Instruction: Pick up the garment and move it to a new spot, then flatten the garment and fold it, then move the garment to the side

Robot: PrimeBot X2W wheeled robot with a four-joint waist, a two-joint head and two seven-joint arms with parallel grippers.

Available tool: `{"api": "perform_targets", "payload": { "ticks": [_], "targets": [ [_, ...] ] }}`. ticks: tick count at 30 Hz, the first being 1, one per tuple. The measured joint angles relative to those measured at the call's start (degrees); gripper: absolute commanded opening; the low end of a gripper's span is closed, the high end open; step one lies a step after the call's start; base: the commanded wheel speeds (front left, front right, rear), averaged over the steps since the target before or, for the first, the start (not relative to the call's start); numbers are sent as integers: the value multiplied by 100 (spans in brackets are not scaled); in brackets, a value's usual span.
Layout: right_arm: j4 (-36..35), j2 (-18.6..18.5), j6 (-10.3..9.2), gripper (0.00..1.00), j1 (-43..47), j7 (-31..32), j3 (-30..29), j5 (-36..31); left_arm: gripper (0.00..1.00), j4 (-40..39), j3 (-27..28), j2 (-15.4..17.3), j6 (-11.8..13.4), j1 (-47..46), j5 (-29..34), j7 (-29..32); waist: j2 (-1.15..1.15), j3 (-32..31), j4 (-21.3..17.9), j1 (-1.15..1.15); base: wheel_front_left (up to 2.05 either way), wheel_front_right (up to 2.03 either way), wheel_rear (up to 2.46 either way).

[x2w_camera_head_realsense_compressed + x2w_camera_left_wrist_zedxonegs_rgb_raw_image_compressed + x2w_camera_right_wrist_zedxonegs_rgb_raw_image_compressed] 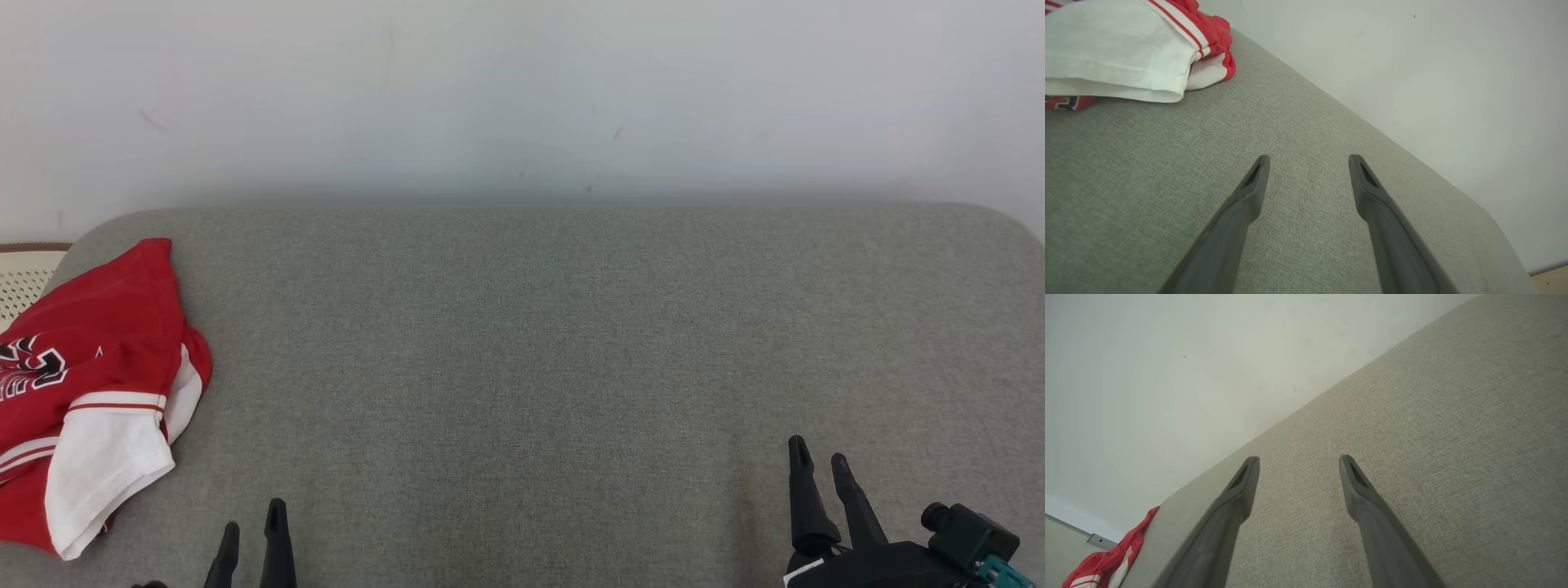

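At the far left, the crumpled red-and-white soft cotton jersey (98, 359) lies on the grey woven pad (522, 343). It looks light and limp, so I'd pinch a bunched fold. My left pincer (253, 516) and right pincer (817, 451) both stand apart, empty.

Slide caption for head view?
Crumpled red-and-white shirt at left edge of grey cushion; left end effector and right end effector open.
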Motion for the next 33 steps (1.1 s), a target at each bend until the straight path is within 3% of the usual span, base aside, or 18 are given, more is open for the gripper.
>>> {"api": "perform_targets", "payload": {
  "ticks": [25, 33],
  "targets": [
    [131, 5, 0, 100, -108, -356, 208, -1647, 100, -105, -194, 136, 301, 2, 1466, -367, 0, -58, -11, 0, 0, 0, 0],
    [203, 8, 0, 100, -115, -454, 186, -1856, 100, -121, -205, 144, 369, 9, 1790, -469, 0, -77, -22, 0, 0, 0, 0]
  ]
}}
